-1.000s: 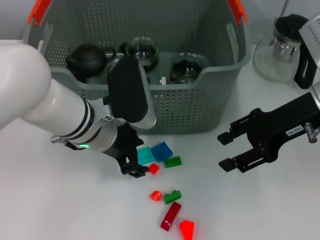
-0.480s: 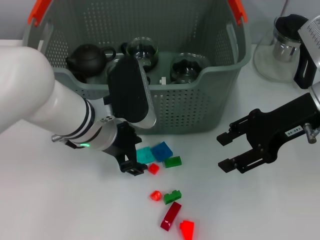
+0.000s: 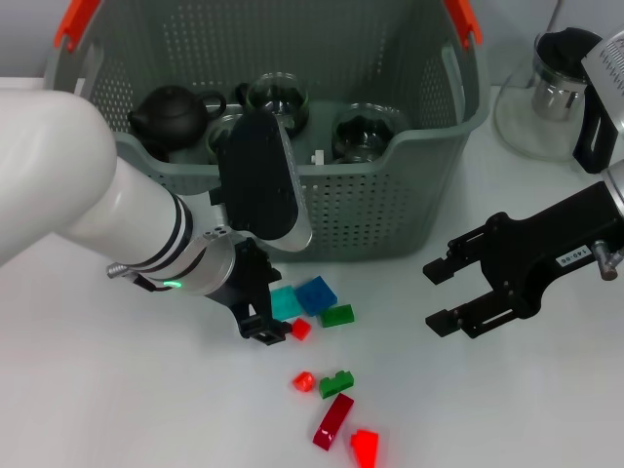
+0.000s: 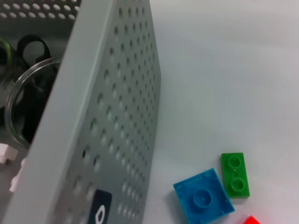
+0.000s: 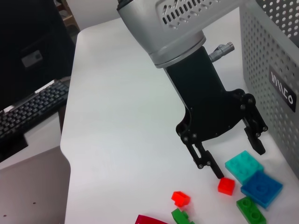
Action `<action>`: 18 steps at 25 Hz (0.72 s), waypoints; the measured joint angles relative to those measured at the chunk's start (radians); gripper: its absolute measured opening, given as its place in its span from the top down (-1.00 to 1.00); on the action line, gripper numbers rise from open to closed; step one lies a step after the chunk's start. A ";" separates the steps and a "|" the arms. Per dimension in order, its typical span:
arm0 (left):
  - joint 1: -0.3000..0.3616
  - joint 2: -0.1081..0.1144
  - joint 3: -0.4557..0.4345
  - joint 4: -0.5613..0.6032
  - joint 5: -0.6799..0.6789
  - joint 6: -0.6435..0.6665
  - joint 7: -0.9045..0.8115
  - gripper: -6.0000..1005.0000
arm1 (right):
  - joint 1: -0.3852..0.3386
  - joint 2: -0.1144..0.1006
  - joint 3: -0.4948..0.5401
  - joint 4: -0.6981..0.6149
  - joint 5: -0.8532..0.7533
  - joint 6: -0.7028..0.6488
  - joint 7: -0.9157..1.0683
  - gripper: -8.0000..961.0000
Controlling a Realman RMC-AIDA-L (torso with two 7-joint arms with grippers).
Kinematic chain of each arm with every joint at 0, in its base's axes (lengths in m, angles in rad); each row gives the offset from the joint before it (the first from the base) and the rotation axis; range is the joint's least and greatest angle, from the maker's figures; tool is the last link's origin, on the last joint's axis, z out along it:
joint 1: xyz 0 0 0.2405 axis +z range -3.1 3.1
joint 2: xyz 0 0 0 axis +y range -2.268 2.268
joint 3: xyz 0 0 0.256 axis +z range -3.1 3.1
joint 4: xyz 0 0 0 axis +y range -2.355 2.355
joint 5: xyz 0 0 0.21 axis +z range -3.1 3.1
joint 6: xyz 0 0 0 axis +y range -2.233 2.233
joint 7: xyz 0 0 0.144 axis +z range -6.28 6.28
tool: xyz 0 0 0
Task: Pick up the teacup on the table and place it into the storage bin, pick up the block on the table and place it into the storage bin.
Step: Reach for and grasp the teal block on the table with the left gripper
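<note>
In the head view the left gripper hangs low over the table, just in front of the storage bin, and the teal block lies right between its tips and the bin wall, with the small red block just beside the lower fingertip; this arm is far nearer the blocks than the right gripper, which waits well off to the side with its fingers spread on nothing. The bin already holds a dark teapot and glass cups; whether a teacup is left on the table I cannot tell. The left wrist view shows no fingers, only the perforated bin wall, a blue block lying flat with one round stud up, and a green two-stud block touching its edge. From the right wrist view the left gripper has its fingers spread apart, gripping nothing, and the teal block sits just under the gap, a flat square piece with the blue block touching its far side and the red block by the nearer fingertip; I judge a short drop and squeeze would take the teal one.
</note>
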 joint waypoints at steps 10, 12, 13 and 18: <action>-0.005 0.000 0.001 -0.010 0.000 0.002 -0.002 -0.35 | 0.000 0.000 0.000 -0.001 0.000 0.001 0.000 -0.49; -0.005 0.000 0.000 -0.011 0.000 0.002 -0.003 -0.35 | 0.000 0.000 0.000 0.000 0.000 0.001 -0.001 -0.49; -0.005 0.000 0.000 -0.011 0.000 0.002 -0.003 -0.35 | 0.000 0.000 0.000 0.000 0.000 0.001 -0.002 -0.49; -0.012 0.000 0.000 -0.020 0.000 0.000 -0.003 -0.28 | 0.000 0.000 0.000 0.002 0.000 0.001 -0.002 -0.49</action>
